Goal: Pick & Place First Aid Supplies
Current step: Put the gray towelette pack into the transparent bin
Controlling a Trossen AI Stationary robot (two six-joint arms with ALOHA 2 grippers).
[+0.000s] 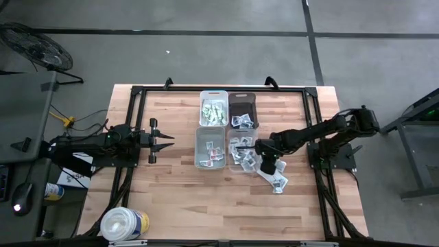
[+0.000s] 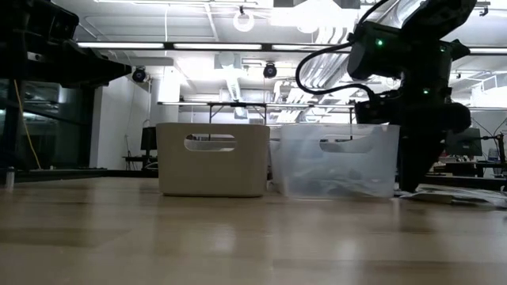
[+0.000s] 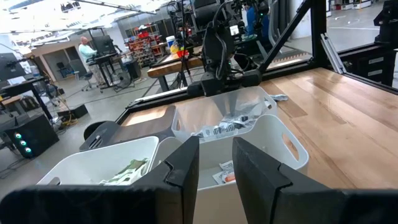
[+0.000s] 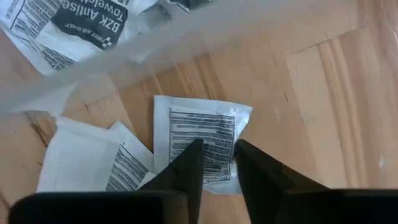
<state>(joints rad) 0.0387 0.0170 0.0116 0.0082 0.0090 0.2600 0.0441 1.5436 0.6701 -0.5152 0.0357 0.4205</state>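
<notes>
Several packets lay loose on the bare desk just beside the clear bin, with more inside that bin and its neighbours. We noted the right claw poised directly over one white packet lying flat, printed side up, its fingers a narrow gap apart and clamped on nothing; a second packet lay just beside it, overlapping its edge. We judged these packets very light, thin and limp, with a slick paper face: easy to slide, hard to pinch from above when flush to the wood. We reckoned the best hold was across a free edge or raised corner, away from the overlapping neighbour, with firm but modest closing so the sachet would not burst or fold away. Picking up two at once seemed the main hazard. The left claw waited above the desk, well apart from the bins, fingers parted and empty.
</notes>
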